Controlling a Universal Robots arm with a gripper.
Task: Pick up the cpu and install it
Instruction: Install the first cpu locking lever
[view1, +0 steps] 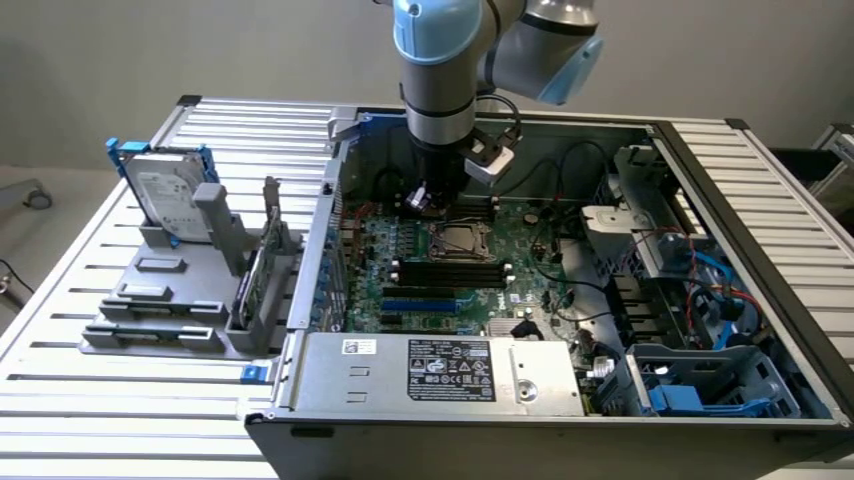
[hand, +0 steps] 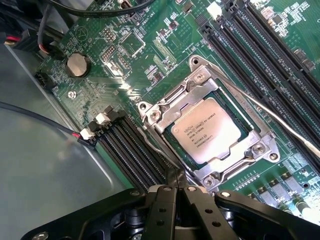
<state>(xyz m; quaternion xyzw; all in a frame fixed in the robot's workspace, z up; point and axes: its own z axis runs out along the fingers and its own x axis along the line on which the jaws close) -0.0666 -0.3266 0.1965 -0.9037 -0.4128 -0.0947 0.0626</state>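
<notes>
The cpu (hand: 205, 130), a small pale silver square with printed text, lies flat inside the dark metal-framed socket (hand: 150, 114) on the green motherboard. In the exterior view the cpu (view1: 461, 240) sits mid-board inside the open computer case. My gripper (hand: 176, 189) hovers just off one corner of the socket, its black fingers (hand: 161, 205) pressed together with nothing between them. In the exterior view the gripper (view1: 422, 200) hangs over the board, slightly behind the socket and toward the exterior view's left of it.
Black memory slots (view1: 447, 272) run beside the socket, and a thin metal lever (hand: 280, 117) crosses its frame. A coin battery (hand: 77, 64) and cables lie nearby. The power supply (view1: 427, 370) fills the case's front left in the exterior view. A hard drive (view1: 167, 190) stands on a grey fixture at the exterior view's left.
</notes>
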